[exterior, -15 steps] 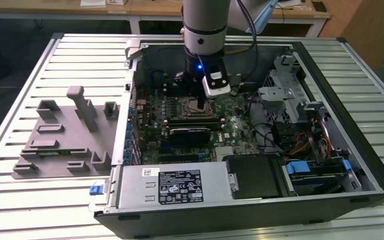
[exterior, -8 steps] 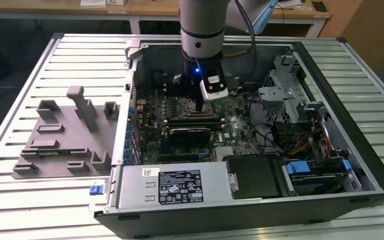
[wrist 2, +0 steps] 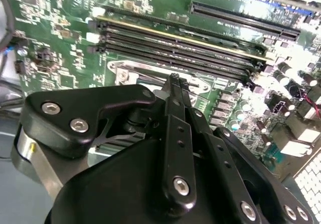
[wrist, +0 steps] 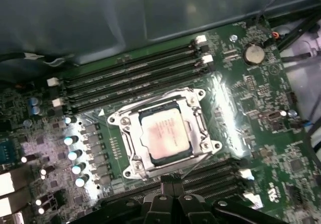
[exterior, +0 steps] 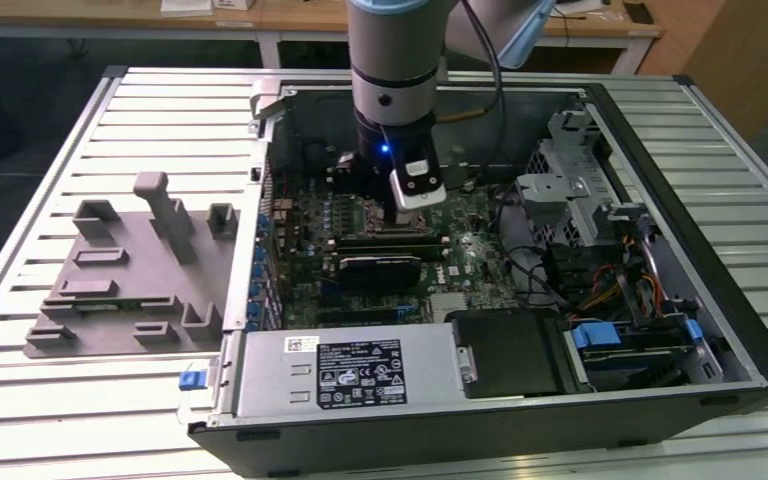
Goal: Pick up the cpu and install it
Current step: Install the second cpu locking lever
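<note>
The cpu (wrist: 164,132) lies flat inside the motherboard socket (wrist: 131,156), its pale silver top framed by the socket's metal bracket, as the first wrist view shows. Taking that socket as the landmark, two banks of memory slots (wrist: 135,78) flank it, one on either side, and a round coin cell (wrist: 254,53) sits off beyond one corner of it. The chip looks squarely seated, with no edge visibly riding up on the frame, so the placing part of the task appears done.

The gripper (wrist: 169,183) hangs just above the board beside the socket's edge, carrying nothing. In both wrist views its black jaws meet in a narrow point, pressed together with no gap and no chip between them. In the exterior view the arm (exterior: 394,70) reaches down into the open computer case (exterior: 651,150), over the middle of the motherboard (exterior: 484,215). The grey fixture block (exterior: 131,280) lies on the slatted surface (exterior: 37,400), outside the case.

Whether the socket's retaining lever is latched I cannot tell; judging from this, securing the chip may be what is left.
</note>
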Tool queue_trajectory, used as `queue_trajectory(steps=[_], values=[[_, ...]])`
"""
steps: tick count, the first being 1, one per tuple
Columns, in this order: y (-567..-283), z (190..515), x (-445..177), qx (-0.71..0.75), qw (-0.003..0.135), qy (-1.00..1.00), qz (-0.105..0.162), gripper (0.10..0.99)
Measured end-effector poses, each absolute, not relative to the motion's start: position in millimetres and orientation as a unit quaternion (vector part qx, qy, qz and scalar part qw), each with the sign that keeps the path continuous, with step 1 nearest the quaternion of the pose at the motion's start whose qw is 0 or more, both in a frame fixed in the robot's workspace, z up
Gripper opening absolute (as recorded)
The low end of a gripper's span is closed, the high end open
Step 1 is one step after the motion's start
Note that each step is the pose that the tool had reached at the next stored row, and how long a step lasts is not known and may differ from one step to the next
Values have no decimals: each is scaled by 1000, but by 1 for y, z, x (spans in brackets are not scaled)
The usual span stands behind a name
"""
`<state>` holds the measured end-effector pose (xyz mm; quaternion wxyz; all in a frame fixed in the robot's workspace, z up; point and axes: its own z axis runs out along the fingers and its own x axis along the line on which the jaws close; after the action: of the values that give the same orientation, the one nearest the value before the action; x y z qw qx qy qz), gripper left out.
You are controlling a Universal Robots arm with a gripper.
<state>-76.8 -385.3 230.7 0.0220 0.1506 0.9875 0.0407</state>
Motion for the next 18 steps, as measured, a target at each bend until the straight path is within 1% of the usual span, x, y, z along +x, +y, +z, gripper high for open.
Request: queue_trajectory(steps=[6, 13, 18], values=[[-393, 229, -79, 150, 21, 987, 44, 110], [-399, 225, -87, 149, 18, 986, 67, 110], [-404, 221, -91, 147, 17, 986, 72, 110]])
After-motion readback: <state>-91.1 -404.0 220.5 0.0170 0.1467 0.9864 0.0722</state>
